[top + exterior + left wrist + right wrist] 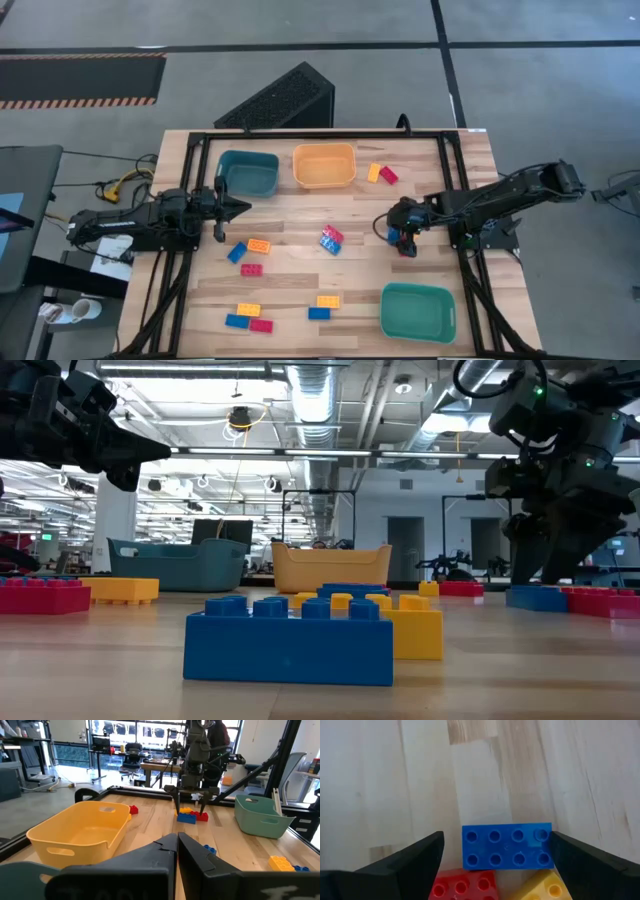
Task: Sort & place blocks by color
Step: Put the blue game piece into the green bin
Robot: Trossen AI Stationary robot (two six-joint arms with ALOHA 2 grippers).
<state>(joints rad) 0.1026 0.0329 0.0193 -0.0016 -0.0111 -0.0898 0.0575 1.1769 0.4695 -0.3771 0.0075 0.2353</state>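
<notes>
My right gripper (pixel 402 240) points down over a small cluster of blocks near the table's right side and is open. In the right wrist view its fingers (pixel 420 857) stand on either side of a blue block (pixel 507 853), at its two short ends. A red block (pixel 465 887) and a yellow block (pixel 545 889) lie against the blue one. My left gripper (pixel 236 208) is shut and empty. It hovers above the table's left part, beside the teal-blue bin (pixel 248 172). Other blocks lie scattered flat on the wood.
An orange bin (pixel 324 165) stands at the far edge, next to the teal-blue one. A green bin (pixel 417 312) stands near the right front corner. Loose blocks lie at mid-table (pixel 331 238), left of centre (pixel 250 255), near the front (pixel 248 316) and far right (pixel 380 173).
</notes>
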